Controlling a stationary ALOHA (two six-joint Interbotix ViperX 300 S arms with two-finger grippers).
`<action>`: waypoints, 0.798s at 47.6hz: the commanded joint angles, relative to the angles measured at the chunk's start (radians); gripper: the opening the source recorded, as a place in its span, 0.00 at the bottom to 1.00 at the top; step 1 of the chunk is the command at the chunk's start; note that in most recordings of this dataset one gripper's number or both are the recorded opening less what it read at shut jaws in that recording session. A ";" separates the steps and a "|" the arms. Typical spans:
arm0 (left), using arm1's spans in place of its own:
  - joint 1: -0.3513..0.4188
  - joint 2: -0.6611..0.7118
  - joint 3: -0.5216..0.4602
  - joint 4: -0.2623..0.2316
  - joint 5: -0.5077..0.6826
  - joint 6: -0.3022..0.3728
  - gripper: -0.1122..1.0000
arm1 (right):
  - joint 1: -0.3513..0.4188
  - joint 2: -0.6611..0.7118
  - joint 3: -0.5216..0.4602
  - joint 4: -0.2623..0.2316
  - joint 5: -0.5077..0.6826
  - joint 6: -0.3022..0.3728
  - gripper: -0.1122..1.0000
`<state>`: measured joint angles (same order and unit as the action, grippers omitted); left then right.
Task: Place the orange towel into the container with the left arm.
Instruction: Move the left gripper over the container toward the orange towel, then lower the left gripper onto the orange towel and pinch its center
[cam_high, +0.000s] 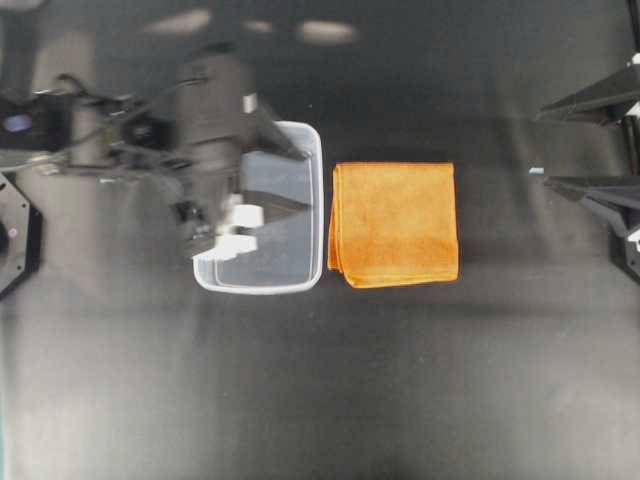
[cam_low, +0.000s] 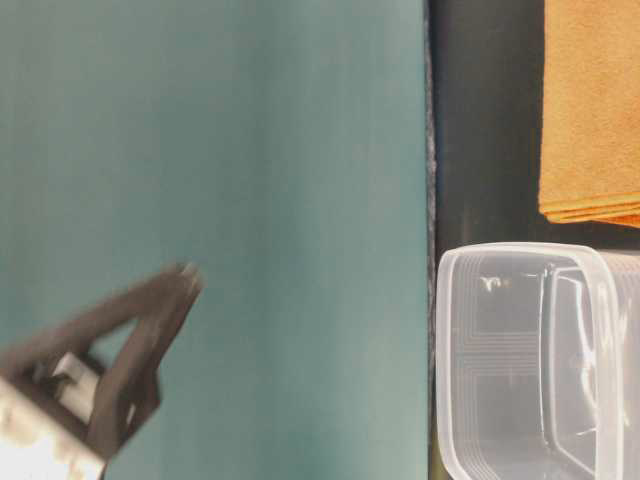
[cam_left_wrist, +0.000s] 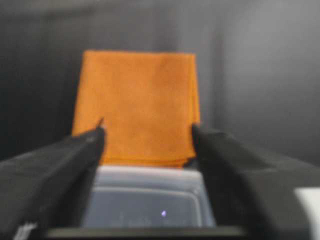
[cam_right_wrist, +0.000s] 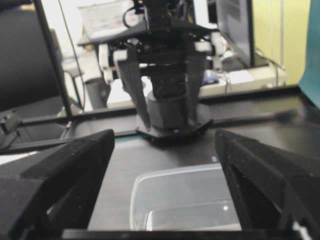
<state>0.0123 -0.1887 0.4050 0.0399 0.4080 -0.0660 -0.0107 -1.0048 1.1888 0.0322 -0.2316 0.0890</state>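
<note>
The orange towel (cam_high: 393, 222) lies folded flat on the dark table, just right of the container (cam_high: 312, 160), a clear tub. My left gripper (cam_high: 305, 180) hovers over the tub's right half, open and holding nothing, fingers pointing toward the towel. In the left wrist view its fingertips (cam_left_wrist: 95, 140) frame the towel (cam_left_wrist: 137, 100) beyond the tub's rim (cam_left_wrist: 150, 172). The low side view shows the tub (cam_low: 530, 360), the towel (cam_low: 590, 110) and one blurred finger (cam_low: 130, 350). My right gripper (cam_high: 543, 150) stands open at the table's right edge, well apart from the towel.
The right wrist view looks between its spread fingers (cam_right_wrist: 75, 170) at a clear tub (cam_right_wrist: 185, 200) and the opposite arm (cam_right_wrist: 165, 75) behind it. A teal wall (cam_low: 220, 200) fills the side view. A black mount (cam_high: 15, 235) sits at the left edge.
</note>
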 joint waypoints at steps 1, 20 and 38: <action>0.008 0.078 -0.110 0.003 0.057 0.002 0.83 | -0.005 -0.017 -0.008 0.005 0.029 0.000 0.80; -0.008 0.509 -0.508 0.005 0.360 0.101 0.90 | -0.012 -0.179 -0.012 0.002 0.209 0.000 0.79; -0.008 0.727 -0.644 0.005 0.460 0.216 0.90 | -0.012 -0.190 -0.011 0.002 0.261 0.005 0.78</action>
<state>0.0046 0.5170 -0.2209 0.0414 0.8682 0.1457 -0.0199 -1.2057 1.1904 0.0307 0.0337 0.0905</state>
